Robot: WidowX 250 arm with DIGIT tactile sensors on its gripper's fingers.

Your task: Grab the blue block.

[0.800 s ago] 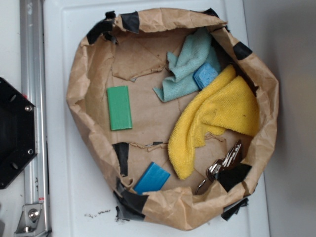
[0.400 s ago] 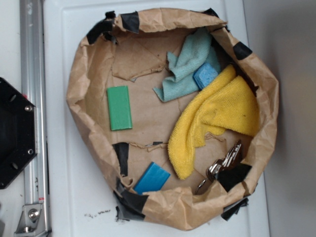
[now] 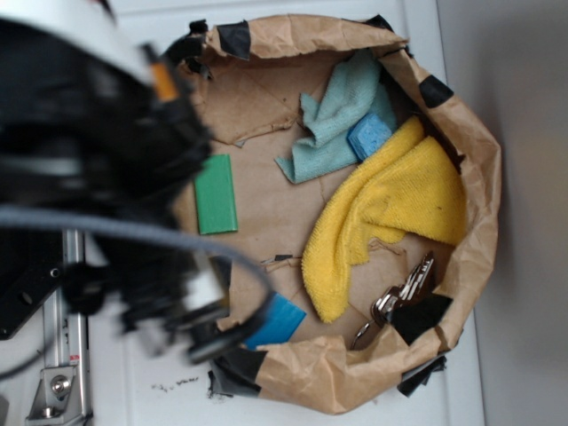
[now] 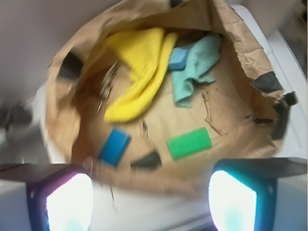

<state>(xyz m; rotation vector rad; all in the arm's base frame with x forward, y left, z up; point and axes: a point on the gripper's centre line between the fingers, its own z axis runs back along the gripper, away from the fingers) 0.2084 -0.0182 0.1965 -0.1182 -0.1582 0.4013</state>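
A blurred black robot arm [image 3: 98,169] fills the left half of the overhead view, hanging above the left rim of a crumpled brown paper bag [image 3: 461,133] folded open like a shallow basket. In the wrist view the gripper [image 4: 151,202] shows two pads at the bottom corners, set wide apart with nothing between them, apparently open for the approach. Moving right in the overhead view, a green block [image 3: 216,193] lies flat on the bag floor. The blue block [image 3: 277,319] leans against the bag's lower wall, at lower centre, partly behind the arm. Farther right sit a teal cloth [image 3: 342,115], a pale blue pad [image 3: 368,135], a yellow towel [image 3: 390,209] and keys [image 3: 404,297].
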